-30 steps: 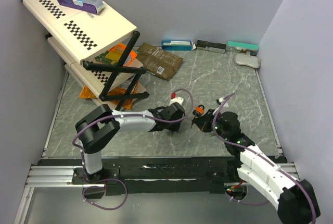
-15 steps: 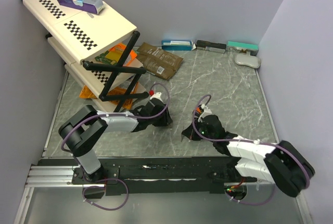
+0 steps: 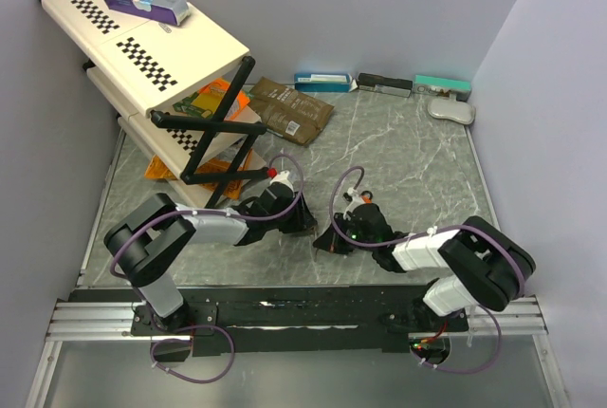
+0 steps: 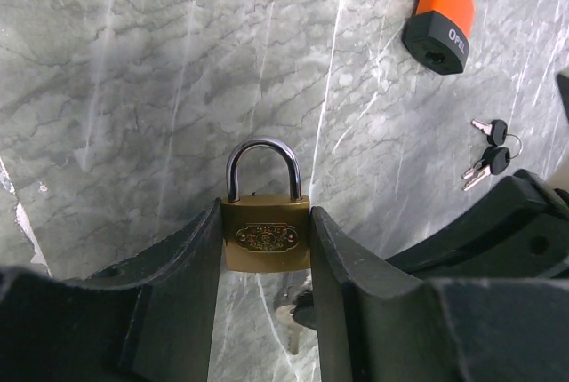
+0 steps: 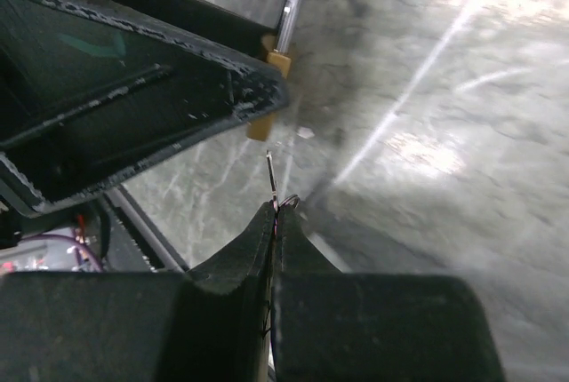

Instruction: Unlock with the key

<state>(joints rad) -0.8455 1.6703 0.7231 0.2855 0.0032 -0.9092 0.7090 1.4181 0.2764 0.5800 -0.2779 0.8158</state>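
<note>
Our left gripper [image 4: 266,222] clamps the brass padlock [image 4: 265,238] by its sides, with the shackle sticking out free. Our right gripper [image 5: 277,213] is closed on the key [image 5: 270,173], whose tip sits just short of the padlock's base.

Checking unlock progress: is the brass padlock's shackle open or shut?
Shut. In the left wrist view, both legs of the shackle sit down inside the brass padlock, which the left claw grips by its sides.
</note>
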